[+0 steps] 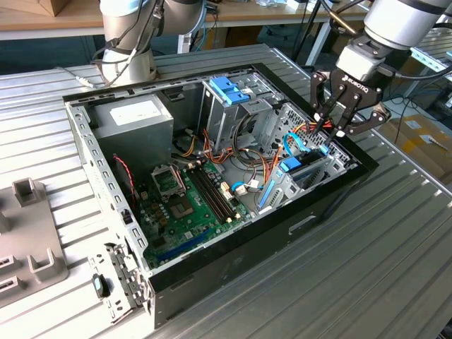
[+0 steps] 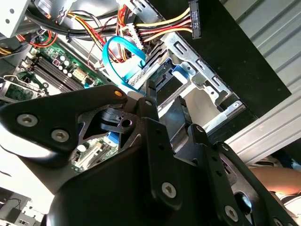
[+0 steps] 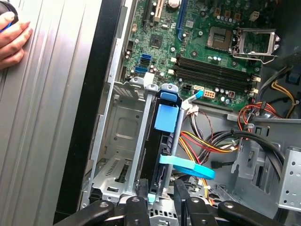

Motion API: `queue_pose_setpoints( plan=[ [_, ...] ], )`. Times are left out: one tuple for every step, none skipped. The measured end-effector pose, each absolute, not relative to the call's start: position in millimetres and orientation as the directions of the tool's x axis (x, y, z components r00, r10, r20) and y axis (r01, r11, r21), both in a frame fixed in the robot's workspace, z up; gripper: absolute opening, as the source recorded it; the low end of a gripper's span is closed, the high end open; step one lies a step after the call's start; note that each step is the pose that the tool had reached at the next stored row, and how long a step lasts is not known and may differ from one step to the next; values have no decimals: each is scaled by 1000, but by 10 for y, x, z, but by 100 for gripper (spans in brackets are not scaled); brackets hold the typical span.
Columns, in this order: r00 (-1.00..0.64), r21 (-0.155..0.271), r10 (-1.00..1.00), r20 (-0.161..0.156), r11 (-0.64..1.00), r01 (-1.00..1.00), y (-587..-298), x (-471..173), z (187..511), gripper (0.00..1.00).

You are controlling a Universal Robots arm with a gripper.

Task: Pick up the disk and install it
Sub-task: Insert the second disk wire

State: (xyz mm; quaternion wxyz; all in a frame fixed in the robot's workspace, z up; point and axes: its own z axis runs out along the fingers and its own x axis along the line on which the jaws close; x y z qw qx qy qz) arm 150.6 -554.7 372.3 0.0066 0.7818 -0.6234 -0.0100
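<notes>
From my station the exterior view is evenly and brightly lit, with a pale sheen on the ribbed metal table [image 1: 395, 268] and deep shade inside the open computer case [image 1: 212, 176]. In the second wrist view the gripper [image 2: 162, 106] looms close, dark and soft, while the motherboard [image 3: 207, 42] in the first wrist view reads crisp.

no text can be read on anything in these views except "ROBOTIQ" on the gripper.

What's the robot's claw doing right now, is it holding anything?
Gripper: down at the disk standing in its bay; cannot tell if the jaws grip it.
Person's hand: resting on the table.
</notes>
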Motion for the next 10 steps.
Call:
queue_pose_setpoints(
  plan=[
    [223, 23, -975, -7, -223, -975, -5547, 1506, 3723, 36],
    [223, 23, -975, -7, -223, -975, -5547, 1506, 3723, 36],
    [223, 23, -975, -7, -223, -975, -5547, 1506, 3723, 36],
    [223, 23, -975, -7, -223, -974, -5547, 1506, 3723, 36],
    [225, 23, -974, -7, -225, -974, -5547, 1506, 3723, 36],
    [228, 23, -974, -7, -228, -973, -5547, 1506, 3723, 36],
    [232, 23, -973, -7, -232, -972, -5547, 1506, 3723, 36],
    [238, 23, -971, -7, -238, -971, -5547, 1506, 3723, 36],
    [247, 23, -969, -7, -247, -969, -5547, 1506, 3723, 36],
    [261, 23, -965, -7, -261, -965, -5547, 1506, 3723, 36]
  ],
)
